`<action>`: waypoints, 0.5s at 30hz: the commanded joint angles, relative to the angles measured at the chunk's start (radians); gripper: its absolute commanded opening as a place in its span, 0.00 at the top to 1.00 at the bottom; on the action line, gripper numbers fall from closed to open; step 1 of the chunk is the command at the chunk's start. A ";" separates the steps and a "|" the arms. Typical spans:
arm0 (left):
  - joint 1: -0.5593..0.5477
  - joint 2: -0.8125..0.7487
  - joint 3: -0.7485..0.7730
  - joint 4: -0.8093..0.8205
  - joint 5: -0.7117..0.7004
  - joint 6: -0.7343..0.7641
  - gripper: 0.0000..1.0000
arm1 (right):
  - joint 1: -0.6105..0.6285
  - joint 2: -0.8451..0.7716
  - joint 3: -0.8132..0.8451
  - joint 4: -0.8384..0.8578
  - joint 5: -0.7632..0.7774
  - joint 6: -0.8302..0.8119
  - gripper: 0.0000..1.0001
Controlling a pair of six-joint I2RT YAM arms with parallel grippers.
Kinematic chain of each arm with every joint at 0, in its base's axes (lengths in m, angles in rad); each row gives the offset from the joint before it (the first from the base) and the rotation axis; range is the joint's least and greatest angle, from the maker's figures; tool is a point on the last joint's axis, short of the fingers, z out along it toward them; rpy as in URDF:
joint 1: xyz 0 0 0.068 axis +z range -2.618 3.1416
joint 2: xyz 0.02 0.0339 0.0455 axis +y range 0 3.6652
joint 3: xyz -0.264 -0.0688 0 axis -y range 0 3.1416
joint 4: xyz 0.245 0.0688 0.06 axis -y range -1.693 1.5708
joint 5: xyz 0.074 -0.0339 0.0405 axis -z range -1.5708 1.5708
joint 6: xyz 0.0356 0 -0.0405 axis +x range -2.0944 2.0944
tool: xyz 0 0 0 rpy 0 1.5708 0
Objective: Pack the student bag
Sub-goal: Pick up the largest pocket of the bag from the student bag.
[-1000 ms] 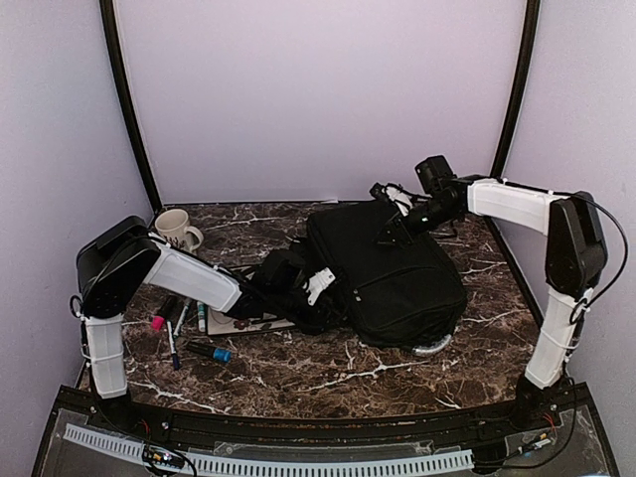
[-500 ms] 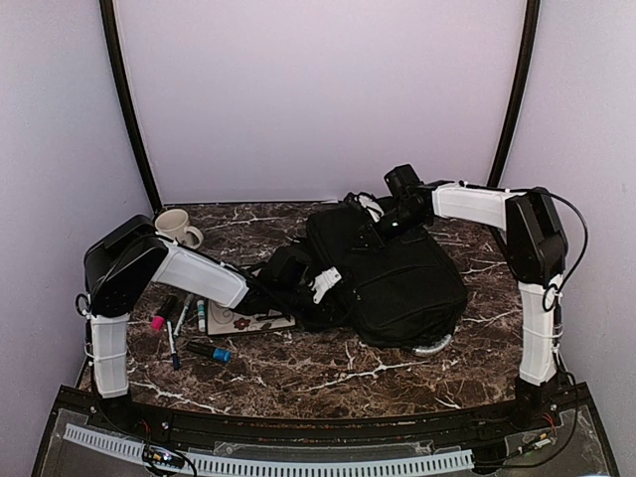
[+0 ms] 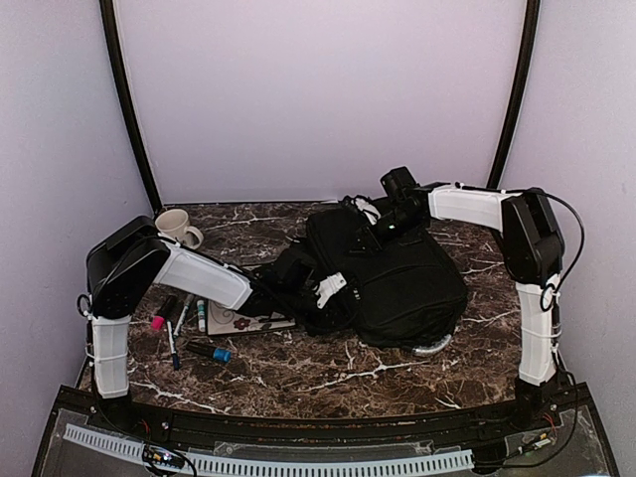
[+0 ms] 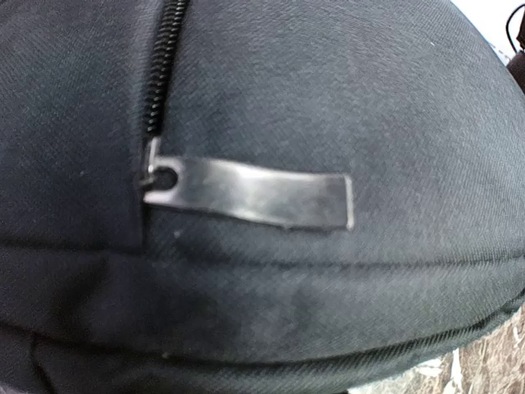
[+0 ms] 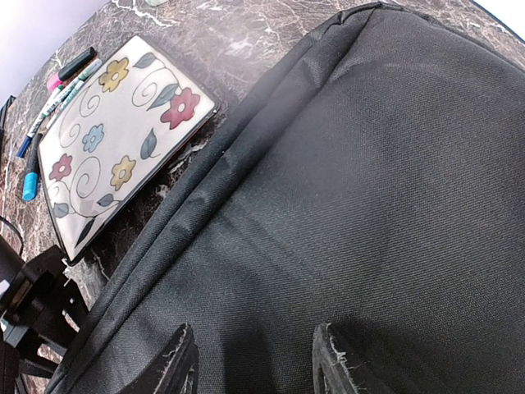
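Student bag (image 3: 407,283) nr left gripper (image 3: 320,294), under right gripper (image 3: 379,235).

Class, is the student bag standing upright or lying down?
Lying down: the student bag rests with its broad face up on the marble table.

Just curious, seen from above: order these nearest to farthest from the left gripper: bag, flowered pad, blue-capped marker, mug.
1. Bag, right alongside.
2. Flowered pad, just left.
3. Blue-capped marker, front left.
4. Mug, back-left corner.
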 commanded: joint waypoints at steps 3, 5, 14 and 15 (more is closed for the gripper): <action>-0.010 0.008 0.039 -0.037 0.035 0.026 0.85 | 0.009 0.036 0.001 -0.027 0.002 -0.006 0.52; -0.010 0.007 0.040 -0.044 0.034 0.024 0.90 | 0.008 0.036 0.001 -0.028 0.008 -0.008 0.52; -0.021 -0.068 -0.018 -0.083 0.023 0.010 1.00 | 0.008 0.064 0.018 -0.023 0.137 0.037 0.53; -0.027 -0.078 -0.025 -0.091 0.024 0.009 1.00 | 0.008 0.071 0.022 -0.024 0.153 0.045 0.53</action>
